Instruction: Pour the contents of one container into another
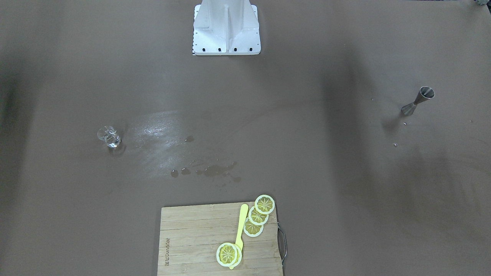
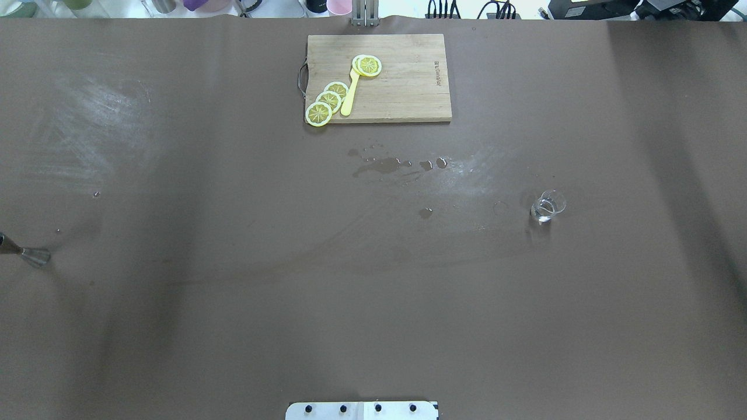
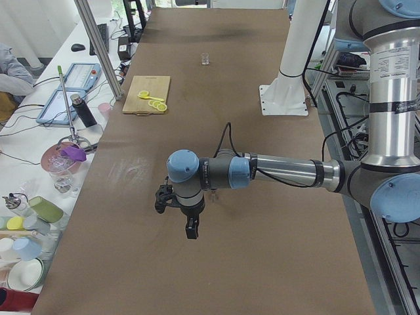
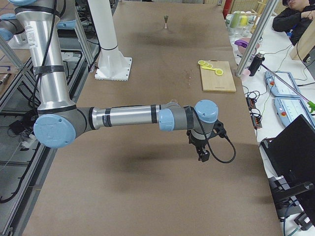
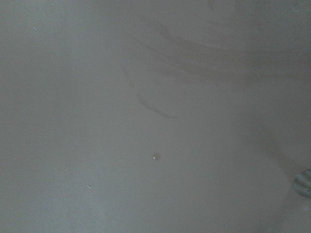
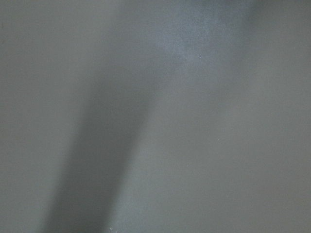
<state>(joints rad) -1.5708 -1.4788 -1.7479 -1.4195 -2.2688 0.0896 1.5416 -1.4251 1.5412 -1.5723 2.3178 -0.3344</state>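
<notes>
Brown matte covering is stretched across the table (image 2: 373, 303), and wet puddles (image 2: 382, 166) are noted near its middle. Now the two vessels. A steel jigger (image 1: 418, 100), shiny and hourglass-shaped, is stood upright with its long axis vertical, far out on the robot's left. A small clear glass beaker (image 1: 108, 137), with a little liquid held in it, is stood upright far out on the right. The two are set well apart, and neither is gripped. The left tool (image 3: 191, 230) is hung pointing down over bare table and is judged the nearer to the jigger. The right tool (image 4: 203, 155) is hung likewise on the beaker's side. Whether either tool is spread or clenched cannot be told from these side views. A wooden cutting board (image 2: 402, 87) with lemon slices (image 2: 327, 102) is set at the far edge.
</notes>
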